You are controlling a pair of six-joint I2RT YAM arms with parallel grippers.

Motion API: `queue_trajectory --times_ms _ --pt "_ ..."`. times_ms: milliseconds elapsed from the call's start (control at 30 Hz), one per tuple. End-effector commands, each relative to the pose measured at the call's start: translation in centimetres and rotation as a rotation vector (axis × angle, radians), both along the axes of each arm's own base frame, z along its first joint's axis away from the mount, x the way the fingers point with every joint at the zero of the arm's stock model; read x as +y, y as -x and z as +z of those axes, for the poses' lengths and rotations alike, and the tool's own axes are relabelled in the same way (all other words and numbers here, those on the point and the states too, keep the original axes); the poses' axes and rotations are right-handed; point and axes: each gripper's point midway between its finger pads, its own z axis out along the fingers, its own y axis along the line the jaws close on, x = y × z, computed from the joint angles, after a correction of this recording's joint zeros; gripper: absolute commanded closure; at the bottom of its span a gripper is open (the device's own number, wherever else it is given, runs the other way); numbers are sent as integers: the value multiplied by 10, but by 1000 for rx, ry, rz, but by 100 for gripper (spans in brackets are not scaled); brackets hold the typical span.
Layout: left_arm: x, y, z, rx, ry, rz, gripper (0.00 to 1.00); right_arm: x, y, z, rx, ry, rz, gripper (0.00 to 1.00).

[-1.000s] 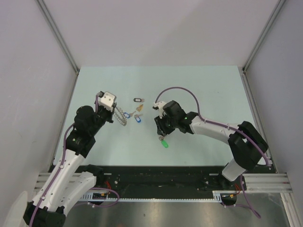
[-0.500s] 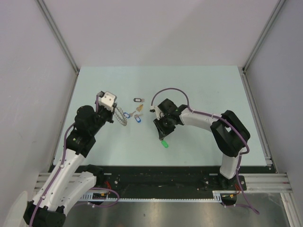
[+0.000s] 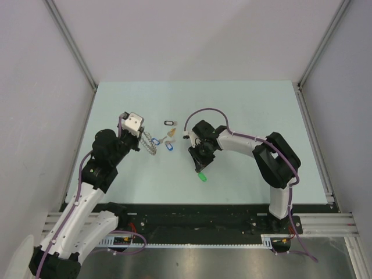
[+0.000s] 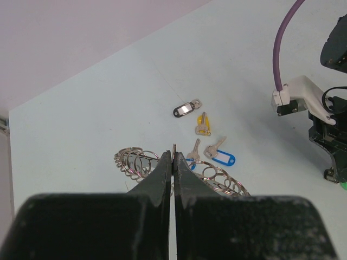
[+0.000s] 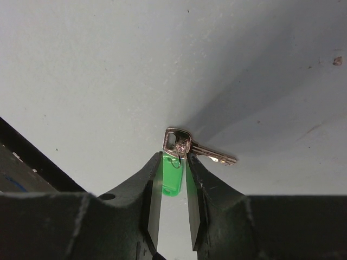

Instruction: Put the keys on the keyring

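My left gripper [image 3: 141, 143] is shut on the keyring [image 3: 151, 144], a floppy chain of silver loops. In the left wrist view the jaws [image 4: 174, 153] pinch its wire and the keyring [image 4: 132, 161] droops on both sides. Loose keys lie just beyond: black tag [image 4: 186, 108], yellow tag [image 4: 203, 123], blue tag [image 4: 223, 158], and another blue one [image 4: 191, 161] against the ring. My right gripper [image 3: 200, 167] is at the table, still closing around the green-tagged key [image 3: 201, 176]. In the right wrist view the green tag [image 5: 173, 176] sits between the fingers and the key's head [image 5: 178, 142] at the tips [image 5: 174, 155].
The pale green table [image 3: 250, 110] is walled by grey panels at the back and both sides. A black rail [image 3: 192, 218] runs along the near edge. The right arm's purple cable [image 4: 284, 38] and wrist show at the right of the left wrist view.
The right arm's elbow has swung in toward the middle and up, while its gripper stayed at the green-tagged key. The left arm and the keyring have not moved.
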Motion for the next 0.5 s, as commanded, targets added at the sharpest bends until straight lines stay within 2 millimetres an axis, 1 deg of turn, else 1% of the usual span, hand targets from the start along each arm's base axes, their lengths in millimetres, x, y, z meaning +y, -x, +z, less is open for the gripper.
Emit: queue_trajectory --times_ms 0,100,333,467 --pt "-5 -1 20 -60 26 -27 100 4 -2 5 11 -8 23 72" --pt "-5 -1 19 -56 26 -25 99 5 -1 4 23 -14 27 76" --pt "-5 -1 19 -57 25 -25 100 7 0 -2 39 -12 31 78" --pt "-6 -1 18 -54 24 -27 99 7 -1 -1 37 -14 25 84"
